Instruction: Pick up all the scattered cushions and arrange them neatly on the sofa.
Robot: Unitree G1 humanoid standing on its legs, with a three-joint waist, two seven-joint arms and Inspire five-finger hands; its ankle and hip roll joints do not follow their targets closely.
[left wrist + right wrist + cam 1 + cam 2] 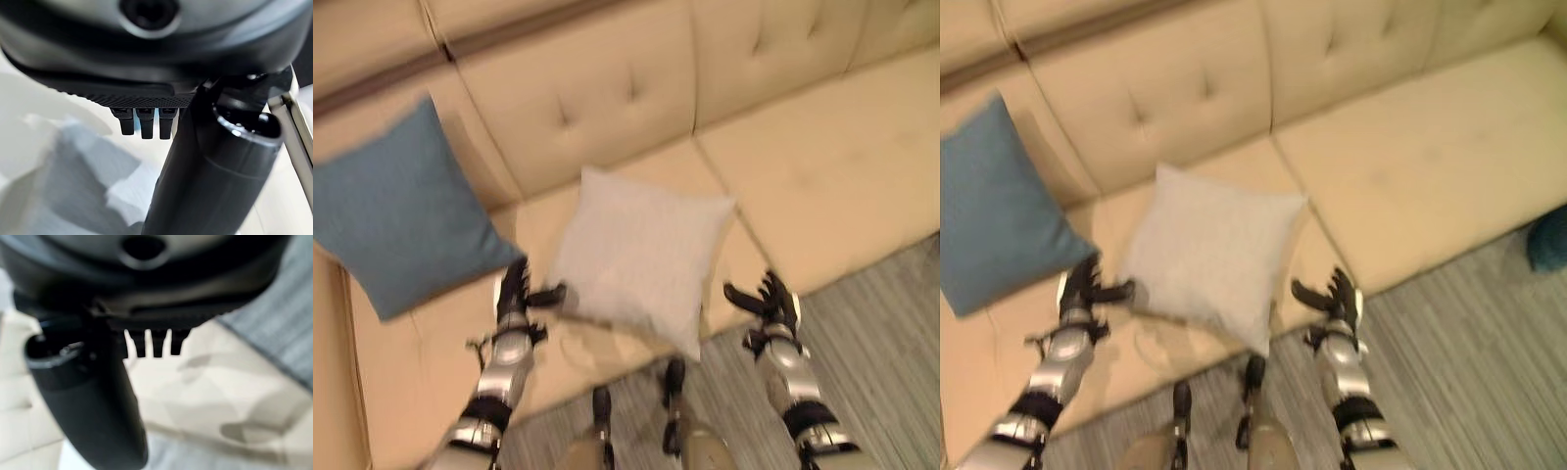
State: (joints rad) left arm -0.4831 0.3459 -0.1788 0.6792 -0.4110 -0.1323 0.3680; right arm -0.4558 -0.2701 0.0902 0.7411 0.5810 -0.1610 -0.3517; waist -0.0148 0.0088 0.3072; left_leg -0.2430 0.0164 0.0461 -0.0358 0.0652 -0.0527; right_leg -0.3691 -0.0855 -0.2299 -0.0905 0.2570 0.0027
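We see two cushions on the sofa [822, 166]: a blue cushion [396, 220] propped at the back and a white cushion [641, 255] lying at the seat's front edge. Our left hand [516, 290] and right hand [773, 302] flank it, fingers spread, holding nothing. Straightening remains, we judge.

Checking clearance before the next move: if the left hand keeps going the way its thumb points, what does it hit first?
Most likely the white cushion. The left hand sits right beside the cushion's near-left edge, thumb aimed toward it. Depth is unclear, so it may brush the sofa seat underneath first.
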